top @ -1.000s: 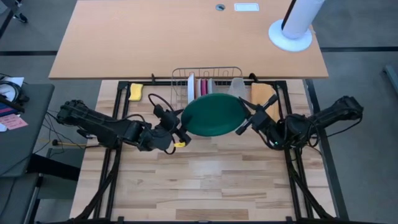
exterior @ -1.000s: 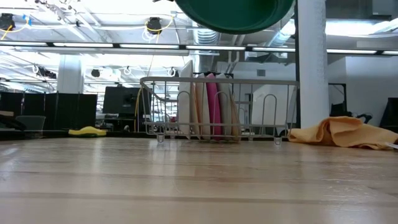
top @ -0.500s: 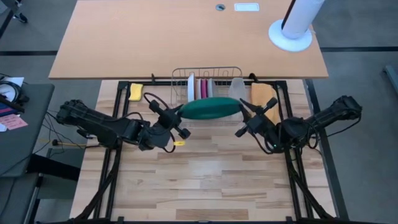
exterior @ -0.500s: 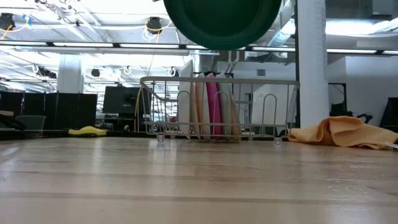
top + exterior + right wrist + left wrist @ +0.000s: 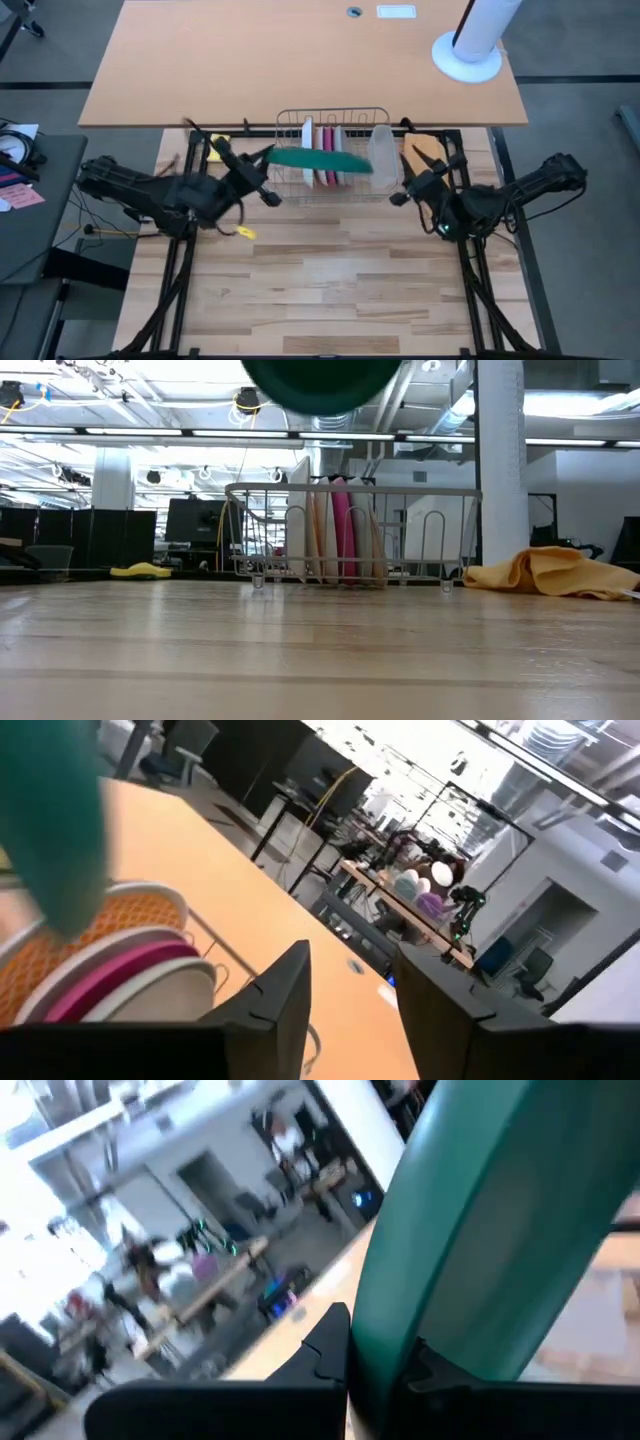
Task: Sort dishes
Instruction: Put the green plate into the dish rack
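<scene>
The wire rack stands at the table's far edge with the white, pink and orange-patterned plates on edge in its slots. The green plate hangs edge-on above the rack, clamped at its rim by the left gripper. The right gripper waits just right of the rack, jaws apart and holding nothing, near the orange cloth; a yellow sponge lies left of the rack.
</scene>
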